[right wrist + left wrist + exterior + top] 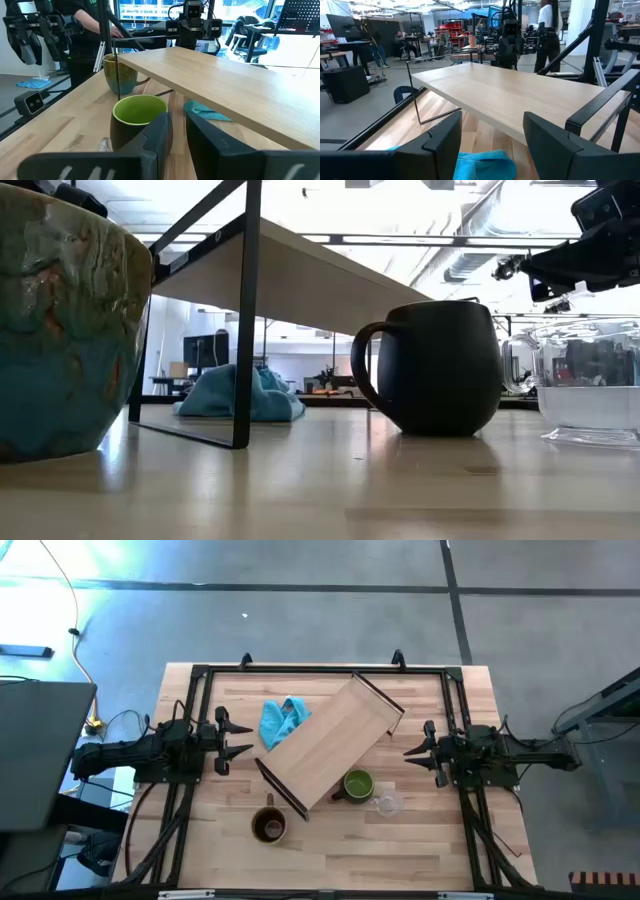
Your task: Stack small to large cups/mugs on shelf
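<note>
Three cups wait on the desk, none shelved.
Left pincer (pixel 222 738) wide at left edge; right pincer (pixel 425 750) narrow, empty, facing green mug (pixel 357 784).

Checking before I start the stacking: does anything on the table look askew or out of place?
The shelf sits diagonally across the table rather than square to its edges, and a crumpled blue cloth lies against its far side. All three cups stand upright; nothing looks spilled or broken.

3 cups/mugs (pixel 357 783), 1 shelf (pixel 330 745), 1 blue cloth (pixel 281 721), 2 claws (pixel 222 740).
</note>
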